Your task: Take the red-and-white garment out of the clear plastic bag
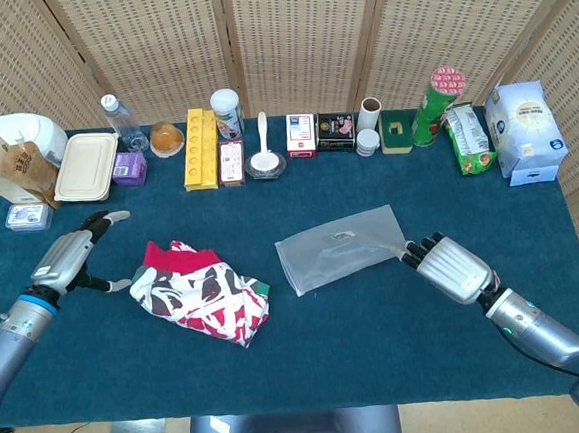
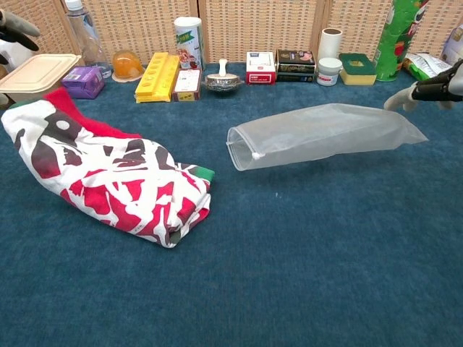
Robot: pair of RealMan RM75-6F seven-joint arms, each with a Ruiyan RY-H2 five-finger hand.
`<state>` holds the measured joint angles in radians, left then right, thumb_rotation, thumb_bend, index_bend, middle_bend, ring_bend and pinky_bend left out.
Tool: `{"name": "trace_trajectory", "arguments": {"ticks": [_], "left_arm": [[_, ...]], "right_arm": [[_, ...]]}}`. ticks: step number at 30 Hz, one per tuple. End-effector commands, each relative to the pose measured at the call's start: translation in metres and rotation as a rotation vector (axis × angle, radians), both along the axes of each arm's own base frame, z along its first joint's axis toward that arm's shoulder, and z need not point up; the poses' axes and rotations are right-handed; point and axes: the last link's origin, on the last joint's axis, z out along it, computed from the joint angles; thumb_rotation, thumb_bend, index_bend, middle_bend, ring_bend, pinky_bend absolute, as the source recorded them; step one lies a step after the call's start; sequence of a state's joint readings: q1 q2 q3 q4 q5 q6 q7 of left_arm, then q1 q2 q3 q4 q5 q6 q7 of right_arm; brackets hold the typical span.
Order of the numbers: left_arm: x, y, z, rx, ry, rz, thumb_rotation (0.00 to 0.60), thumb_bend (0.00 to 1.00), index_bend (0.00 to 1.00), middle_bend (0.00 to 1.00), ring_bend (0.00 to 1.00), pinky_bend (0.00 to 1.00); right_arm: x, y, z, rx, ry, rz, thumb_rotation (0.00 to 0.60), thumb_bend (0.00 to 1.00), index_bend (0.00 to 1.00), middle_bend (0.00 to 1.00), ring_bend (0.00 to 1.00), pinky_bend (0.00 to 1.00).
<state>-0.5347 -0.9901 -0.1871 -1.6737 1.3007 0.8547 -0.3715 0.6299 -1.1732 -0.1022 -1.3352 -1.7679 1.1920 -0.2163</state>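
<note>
From the head view: lying bunched on the blue table, clear of the bag, the red-and-white garment, with the clear plastic bag gaping open a small gap away at its 3 o'clock. Hovering at the garment's 9 o'clock, just beside its edge, the left hand, fingers spread and grasping nothing. Sitting at the bag's 4 o'clock, the right hand, fingers extended toward the bag's closed corner, released; touching or not, cannot tell. Standing along the far edge, a row of boxes, bottles and cans.

From the chest view: showing far less of both hands, only dark fingers with pale tips of the left hand at 10 o'clock and of the right hand at 2 o'clock. Showing more clearly the garment folded in a mound and the bag gaping toward it.
</note>
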Motion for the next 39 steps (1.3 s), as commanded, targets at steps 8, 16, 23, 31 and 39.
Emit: {"name": "trace_trajectory", "arguments": {"ticks": [8,16,23,31,39], "left_arm": [[-0.022,-0.023,0.027,0.122,0.026,0.009,0.600,0.06,0.06,0.14,0.00,0.15],[-0.041,-0.055,0.031,0.258,0.067,0.005,0.600,0.16,0.06,0.14,0.01,0.18],[-0.065,-0.101,0.029,0.333,0.141,0.026,0.600,0.19,0.10,0.14,0.05,0.21],[-0.085,-0.143,0.023,0.361,0.199,0.058,0.600,0.19,0.14,0.14,0.06,0.21],[-0.094,-0.176,0.021,0.391,0.190,0.099,0.600,0.19,0.16,0.15,0.06,0.21]], "right_arm": [[-0.008,0.005,0.020,-0.027,-0.075,-0.057,0.600,0.02,0.09,0.24,0.39,0.44],[-0.020,0.008,0.037,-0.135,-0.241,-0.161,0.600,0.08,0.17,0.31,0.44,0.49],[-0.038,0.022,0.051,-0.256,-0.437,-0.334,0.600,0.20,0.43,0.49,0.60,0.64],[-0.055,0.045,0.060,-0.344,-0.502,-0.466,0.600,0.21,0.49,0.52,0.60,0.63],[-0.068,0.076,0.064,-0.408,-0.515,-0.492,0.600,0.21,0.53,0.54,0.60,0.62]]}}
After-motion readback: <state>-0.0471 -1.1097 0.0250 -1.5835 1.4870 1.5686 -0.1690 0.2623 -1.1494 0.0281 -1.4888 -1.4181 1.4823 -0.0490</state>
